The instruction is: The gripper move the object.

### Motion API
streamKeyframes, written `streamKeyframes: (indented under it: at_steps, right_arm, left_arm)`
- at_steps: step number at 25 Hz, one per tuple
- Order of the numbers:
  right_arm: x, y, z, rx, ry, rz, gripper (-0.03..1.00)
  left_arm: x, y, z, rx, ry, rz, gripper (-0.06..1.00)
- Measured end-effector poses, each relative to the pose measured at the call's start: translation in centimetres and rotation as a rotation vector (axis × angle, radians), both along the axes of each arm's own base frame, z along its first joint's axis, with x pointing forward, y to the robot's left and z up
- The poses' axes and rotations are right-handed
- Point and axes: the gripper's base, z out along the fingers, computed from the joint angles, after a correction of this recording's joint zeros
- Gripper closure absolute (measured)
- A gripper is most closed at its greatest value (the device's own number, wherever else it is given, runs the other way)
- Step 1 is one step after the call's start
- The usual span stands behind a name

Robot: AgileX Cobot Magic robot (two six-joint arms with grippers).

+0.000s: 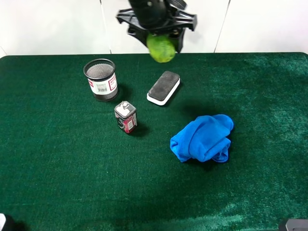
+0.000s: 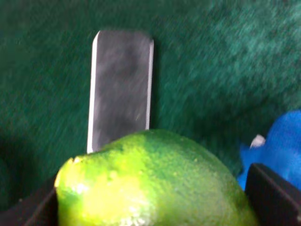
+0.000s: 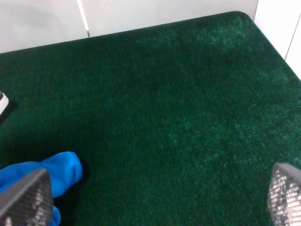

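My left gripper (image 1: 161,42) is shut on a green round fruit (image 1: 161,47) and holds it high above the far edge of the green table (image 1: 57,159). In the left wrist view the fruit (image 2: 150,183) fills the space between the two black fingers (image 2: 273,193), above a black-topped eraser (image 2: 121,89). My right gripper (image 3: 155,197) is open and empty over the table's right side, with the blue cloth (image 3: 47,176) beside one finger. Only a corner of the right arm (image 1: 294,224) shows in the high view.
A black mesh pen cup (image 1: 101,79) stands at the back left. The eraser (image 1: 163,87) lies just in front of the held fruit. A small red and grey box (image 1: 125,117) stands mid-table. A crumpled blue cloth (image 1: 203,138) lies right of centre.
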Motion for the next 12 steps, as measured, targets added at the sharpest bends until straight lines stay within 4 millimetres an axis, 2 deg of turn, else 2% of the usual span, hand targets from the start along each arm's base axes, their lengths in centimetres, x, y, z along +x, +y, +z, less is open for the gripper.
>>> streamKeyframes:
  at_steps: [7, 12]
  right_arm:
    - [0.0, 0.0, 0.0, 0.000, -0.001, 0.000, 0.27]
    - [0.0, 0.0, 0.0, 0.000, -0.003, 0.000, 0.27]
  left_arm:
    - [0.9, -3.2, -3.4, -0.057, -0.056, -0.030, 0.23]
    - [1.6, -4.5, -5.5, -0.093, -0.104, -0.039, 0.23]
